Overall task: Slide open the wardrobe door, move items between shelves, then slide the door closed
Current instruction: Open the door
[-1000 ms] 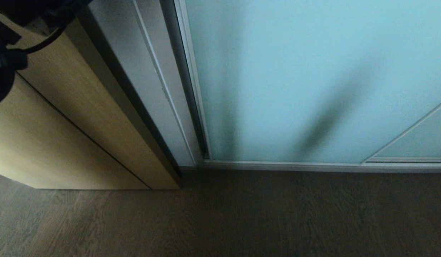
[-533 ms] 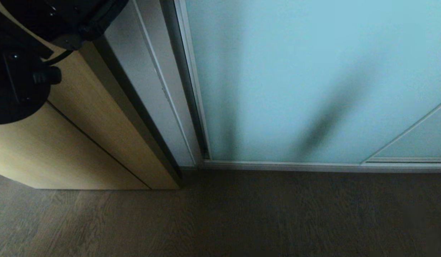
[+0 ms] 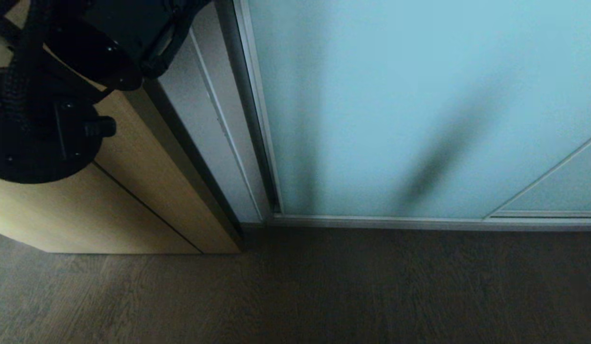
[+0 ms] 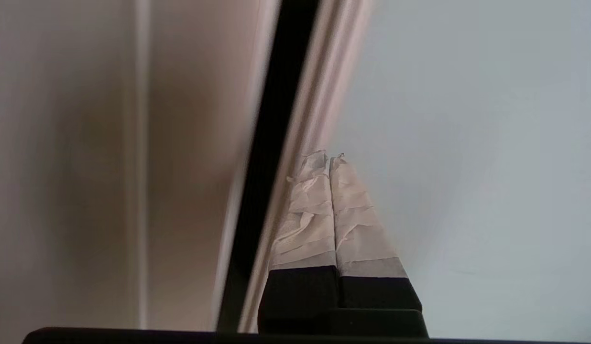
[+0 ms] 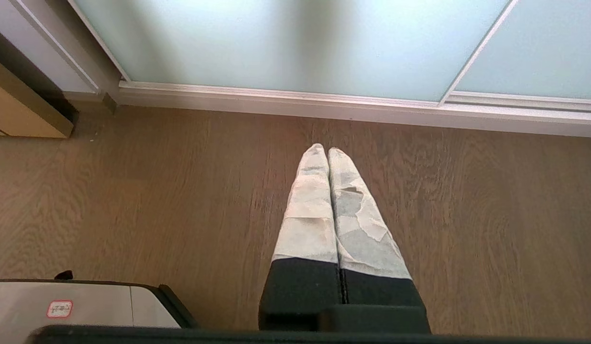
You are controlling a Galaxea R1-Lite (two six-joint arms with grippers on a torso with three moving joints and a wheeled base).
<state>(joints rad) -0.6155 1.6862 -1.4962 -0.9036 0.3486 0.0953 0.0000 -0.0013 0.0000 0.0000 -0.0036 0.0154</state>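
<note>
Dark wood-grain floor [image 3: 324,291] ran along the foot of the wardrobe, where the sliding wardrobe door [image 3: 420,105], a frosted pale blue-green glass panel in a thin silver frame [image 3: 420,222], stood shut against the grey side post [image 3: 204,129]. A second glass panel [image 3: 563,191] overlapped it at the lower right of the head view. To the left of the post stood a tan wood-grain cabinet [image 3: 85,215], reaching down to the floor.

The left arm [image 3: 51,95] was raised at the upper left of the head view, dark against the cabinet and the post. Its wrist view showed the left gripper [image 4: 330,160] with both tape-wrapped fingers [image 4: 310,210] pressed together and nothing between them, the tips pointing at the silver edge of the door frame [image 4: 324,95], just beside the dark gap [image 4: 276,119] between door and post; whether they touched the frame could not be told.

The right gripper [image 5: 328,150] hung over the floor [image 5: 133,200], well short of the door's bottom rail [image 5: 324,107], its taped fingers [image 5: 310,210] likewise clamped together and empty. A corner of the robot's pale base [image 5: 85,306] showed beside it. No bag or shelves could be seen behind the closed glass.
</note>
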